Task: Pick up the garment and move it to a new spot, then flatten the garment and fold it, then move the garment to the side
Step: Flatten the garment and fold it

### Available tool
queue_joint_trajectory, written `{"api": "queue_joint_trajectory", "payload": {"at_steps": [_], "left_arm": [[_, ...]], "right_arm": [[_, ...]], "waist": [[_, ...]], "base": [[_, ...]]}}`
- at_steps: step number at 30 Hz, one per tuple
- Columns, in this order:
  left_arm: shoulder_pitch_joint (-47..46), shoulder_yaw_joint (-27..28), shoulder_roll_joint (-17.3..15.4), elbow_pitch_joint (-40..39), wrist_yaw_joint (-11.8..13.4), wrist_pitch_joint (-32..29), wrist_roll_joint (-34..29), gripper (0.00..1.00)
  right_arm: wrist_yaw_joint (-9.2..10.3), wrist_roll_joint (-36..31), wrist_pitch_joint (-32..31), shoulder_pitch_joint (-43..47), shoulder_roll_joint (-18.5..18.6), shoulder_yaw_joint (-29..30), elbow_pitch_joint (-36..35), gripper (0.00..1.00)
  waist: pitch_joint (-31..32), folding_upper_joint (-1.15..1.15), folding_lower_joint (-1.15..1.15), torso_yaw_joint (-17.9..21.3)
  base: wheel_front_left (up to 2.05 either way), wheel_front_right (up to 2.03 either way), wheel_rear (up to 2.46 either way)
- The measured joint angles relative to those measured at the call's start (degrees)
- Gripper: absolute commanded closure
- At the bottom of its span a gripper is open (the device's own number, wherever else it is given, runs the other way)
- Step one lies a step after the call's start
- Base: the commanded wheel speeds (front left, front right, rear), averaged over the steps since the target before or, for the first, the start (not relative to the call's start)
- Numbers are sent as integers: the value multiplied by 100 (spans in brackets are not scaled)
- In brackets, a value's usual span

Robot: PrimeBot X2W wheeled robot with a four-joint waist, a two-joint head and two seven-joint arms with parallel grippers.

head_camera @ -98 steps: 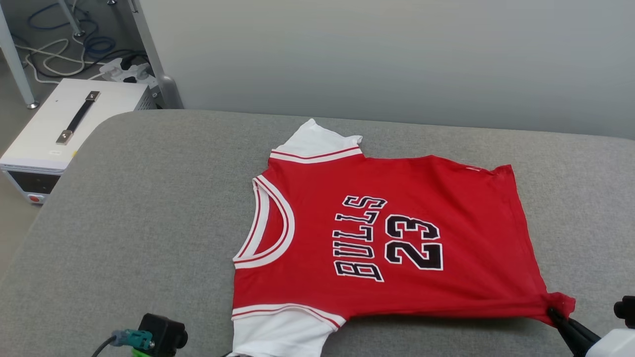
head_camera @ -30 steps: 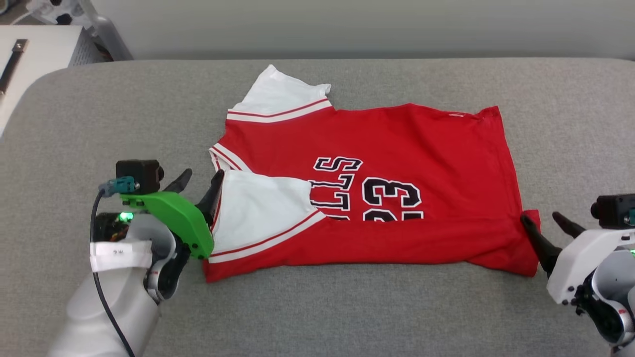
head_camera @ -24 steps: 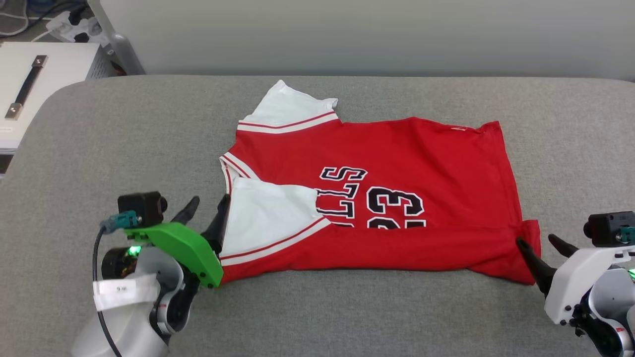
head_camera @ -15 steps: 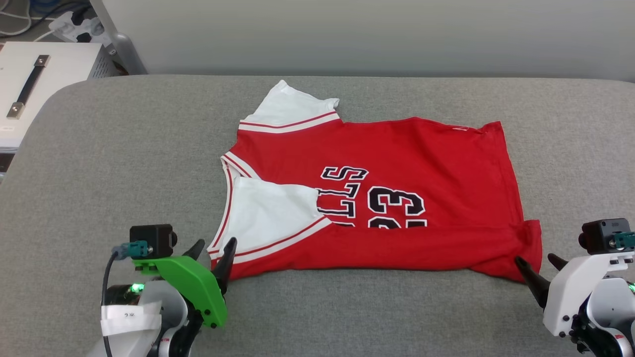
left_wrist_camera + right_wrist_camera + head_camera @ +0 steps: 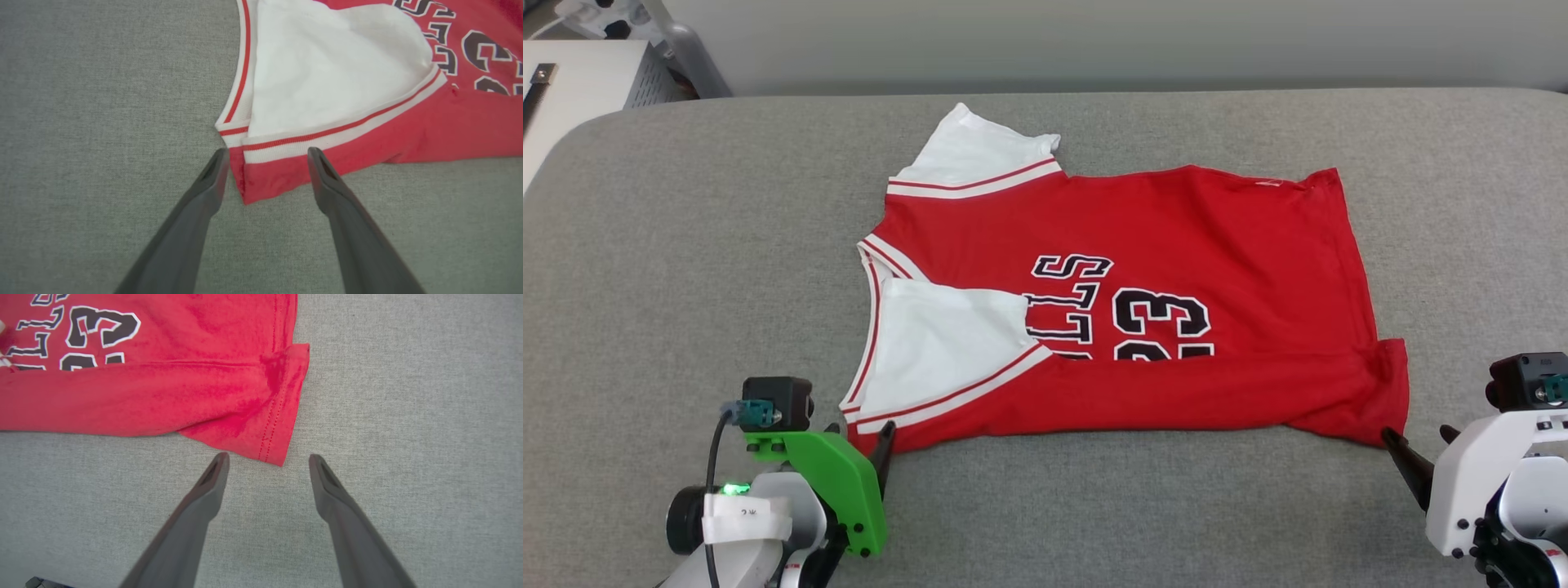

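Fingers of your left gripper (image 5: 266,151) stand spread and grip nothing, with the near shoulder corner of the garment (image 5: 1176,220) showing between them. The shirt lies across the middle of the grey padded surface (image 5: 686,245), its near side and sleeve folded over the lettering. Your right gripper (image 5: 268,456) is likewise spread, just short of the hem corner. I judge that both are placed for pinching the ends of the folded edge. A white case (image 5: 580,82) sits far left, well apart, so nothing is in the way.
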State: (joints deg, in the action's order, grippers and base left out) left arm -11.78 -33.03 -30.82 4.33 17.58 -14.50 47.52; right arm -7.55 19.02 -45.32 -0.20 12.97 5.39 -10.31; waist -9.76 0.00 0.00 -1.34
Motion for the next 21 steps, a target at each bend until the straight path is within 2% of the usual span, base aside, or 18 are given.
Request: {"api": "queue_joint_trajectory", "payload": {"at_steps": [7,15,16,17,18,21], "left_arm": [[-23,-10,1,359,193,-49,-155,0],[-204,-76,43,675,232,-103,-230,0],[-235,-88,51,715,229,-153,-215,21],[-259,-113,51,745,210,-210,-208,64],[-287,-131,53,772,178,-266,-194,100],[-326,-170,92,822,68,-338,-105,100]], "right_arm": [[0,-22,-38,-1,-16,-3,-102,0],[0,-23,-31,-4,-24,-14,-113,0],[0,-23,-31,-4,-27,-13,-112,0],[0,-24,-31,-4,-29,-12,-104,0],[0,-27,-31,-5,-31,-12,-94,0],[0,-63,-29,-4,-33,-5,-54,0]], "waist": [[-223,0,0,107],[-441,0,0,187],[-463,0,0,191],[-474,0,0,191],[-471,0,0,189],[-412,0,0,175]], "base": [[0,0,0],[0,0,0],[0,0,0],[0,0,0],[0,0,0],[0,0,0]]}}
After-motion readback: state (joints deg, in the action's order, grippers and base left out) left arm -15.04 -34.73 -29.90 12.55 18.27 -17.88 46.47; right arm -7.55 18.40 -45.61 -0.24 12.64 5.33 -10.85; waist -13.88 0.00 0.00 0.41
